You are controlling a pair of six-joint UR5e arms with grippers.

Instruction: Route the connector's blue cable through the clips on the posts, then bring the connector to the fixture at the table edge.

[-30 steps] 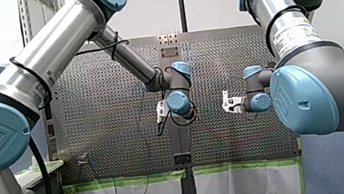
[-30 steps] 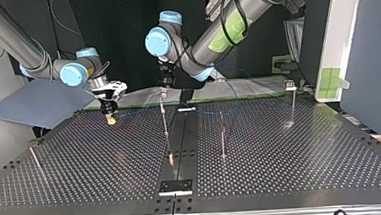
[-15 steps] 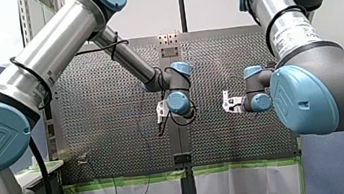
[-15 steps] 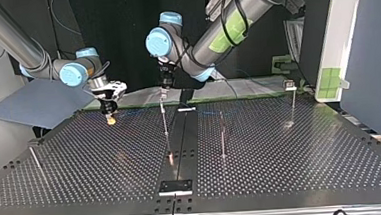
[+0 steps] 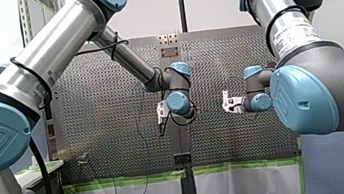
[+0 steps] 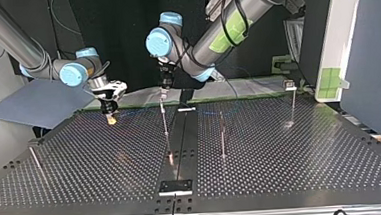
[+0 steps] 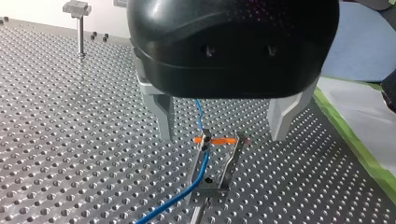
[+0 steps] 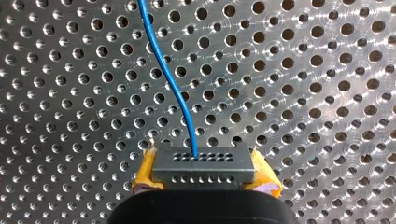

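Note:
In the right wrist view my right gripper (image 8: pixel 204 176) is shut on the grey connector (image 8: pixel 203 161), with its yellow pads (image 8: pixel 145 173) on either side. The blue cable (image 8: pixel 168 79) runs from the connector out over the perforated table. In the left wrist view my left gripper (image 7: pixel 223 128) is open, its metal fingers (image 7: pixel 164 116) straddling a post's clip (image 7: pixel 215 179) with an orange tab. The blue cable (image 7: pixel 200 170) passes through that clip. In the top view my left gripper (image 6: pixel 163 90) hangs over the middle post (image 6: pixel 164 120), and my right gripper (image 6: pixel 110 117) is at the view's left.
More thin posts stand on the table: one right of centre (image 6: pixel 223 135), one at the far right with a clip (image 6: pixel 293 101), and a leaning one at the left (image 6: pixel 35 162). A dark plate fixture (image 6: pixel 175 187) sits at the near table edge.

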